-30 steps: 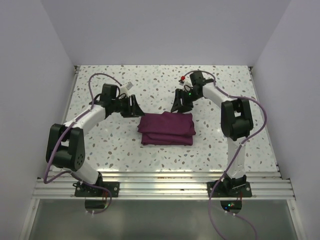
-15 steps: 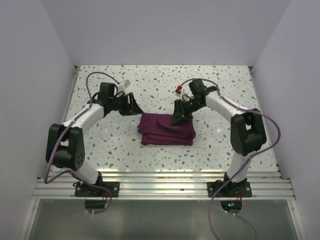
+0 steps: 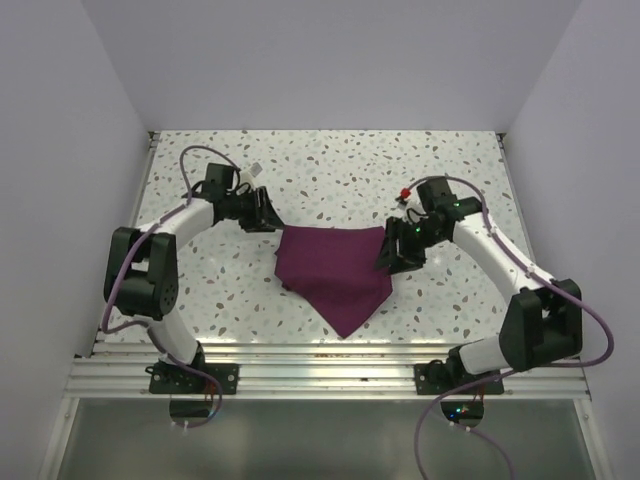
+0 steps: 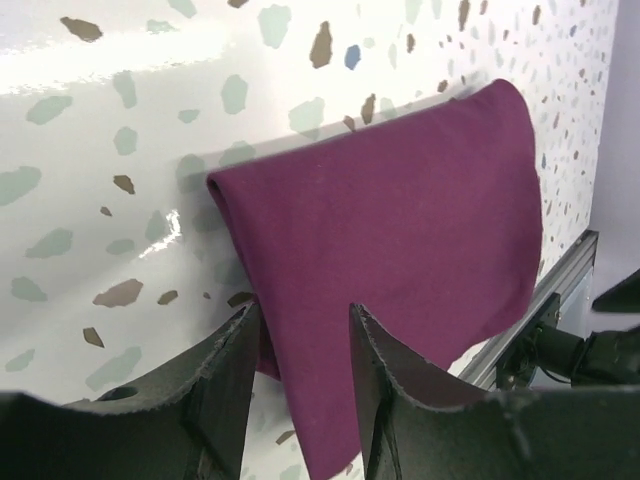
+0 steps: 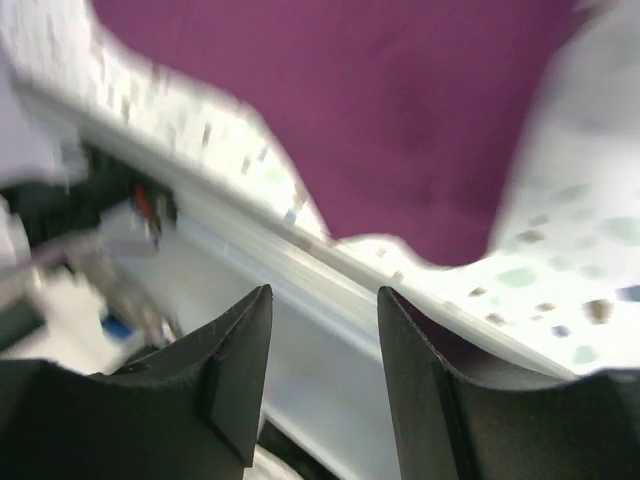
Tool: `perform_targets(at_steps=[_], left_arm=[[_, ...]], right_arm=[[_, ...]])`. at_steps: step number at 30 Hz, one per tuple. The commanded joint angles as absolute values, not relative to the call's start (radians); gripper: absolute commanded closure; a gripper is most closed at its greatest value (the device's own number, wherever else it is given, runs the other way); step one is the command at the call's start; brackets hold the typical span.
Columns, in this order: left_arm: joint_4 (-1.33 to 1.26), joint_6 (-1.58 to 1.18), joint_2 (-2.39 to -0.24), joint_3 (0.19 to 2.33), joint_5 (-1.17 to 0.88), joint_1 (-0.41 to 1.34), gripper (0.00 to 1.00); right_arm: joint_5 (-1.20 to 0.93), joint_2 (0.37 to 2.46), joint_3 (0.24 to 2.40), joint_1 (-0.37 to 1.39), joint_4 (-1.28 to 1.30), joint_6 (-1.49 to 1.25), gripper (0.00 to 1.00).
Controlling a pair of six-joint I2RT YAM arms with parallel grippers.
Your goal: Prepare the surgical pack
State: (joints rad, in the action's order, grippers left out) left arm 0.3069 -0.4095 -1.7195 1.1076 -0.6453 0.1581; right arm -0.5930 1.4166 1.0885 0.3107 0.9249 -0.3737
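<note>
The surgical pack [image 3: 335, 270] is a plum-purple cloth on the speckled table, its far edge straight and one corner pointing at the near rail. No tray, instruments or gauze show. My left gripper [image 3: 272, 218] sits at the cloth's far left corner. In the left wrist view its jaws [image 4: 303, 308] stand apart over the cloth [image 4: 400, 210], which shows through the gap. My right gripper [image 3: 385, 262] hovers at the cloth's right edge. The blurred right wrist view has its jaws [image 5: 325, 292] apart with nothing between them, the cloth [image 5: 380, 120] beyond.
An aluminium rail [image 3: 320, 365] runs along the table's near edge and also shows in the right wrist view as a pale rail [image 5: 300, 250]. White walls close in the left, right and back sides. Speckled table surface [image 3: 330, 170] lies behind the cloth.
The right gripper has swung from the bundle's far edge round to its right side. The compact folded bundle has opened out, with a corner now lying toward the near rail. The left gripper barely moved.
</note>
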Motion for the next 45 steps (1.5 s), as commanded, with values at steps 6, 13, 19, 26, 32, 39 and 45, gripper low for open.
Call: perform_targets(at_steps=[6,13,19,26,32,39,45], left_arm=[[0.481,-0.41,-1.905,1.253,-0.494,0.161,0.74],[0.515,-0.414,-1.919,1.23,-0.449,0.244,0.86],[0.437,-0.472,-1.888,1.131,-0.554,0.299,0.87],[0.431,-0.551,-1.845,1.04,-0.533,0.305,0.81],[0.603,-0.503,-1.68,0.933,-0.348,0.259,0.55],[0.759,-0.44,-1.367,0.827,-0.418,0.242,0.49],[0.665,-0.351,-1.275,1.052,-0.36,0.347,0.38]], right_arm=[[-0.187,1.702,1.325,0.147,0.907,-0.463,0.71],[-0.236,1.956,1.448,0.178,0.845,-0.465,0.83],[-0.279,2.071,1.552,0.261,0.835,-0.489,0.83],[-0.364,2.25,1.77,0.311,0.83,-0.555,0.82],[-0.371,2.498,2.184,0.311,0.897,-0.597,0.81],[-0.313,2.555,2.442,0.226,0.976,-0.582,0.53],[-0.232,2.173,1.944,0.084,0.983,-0.48,0.23]])
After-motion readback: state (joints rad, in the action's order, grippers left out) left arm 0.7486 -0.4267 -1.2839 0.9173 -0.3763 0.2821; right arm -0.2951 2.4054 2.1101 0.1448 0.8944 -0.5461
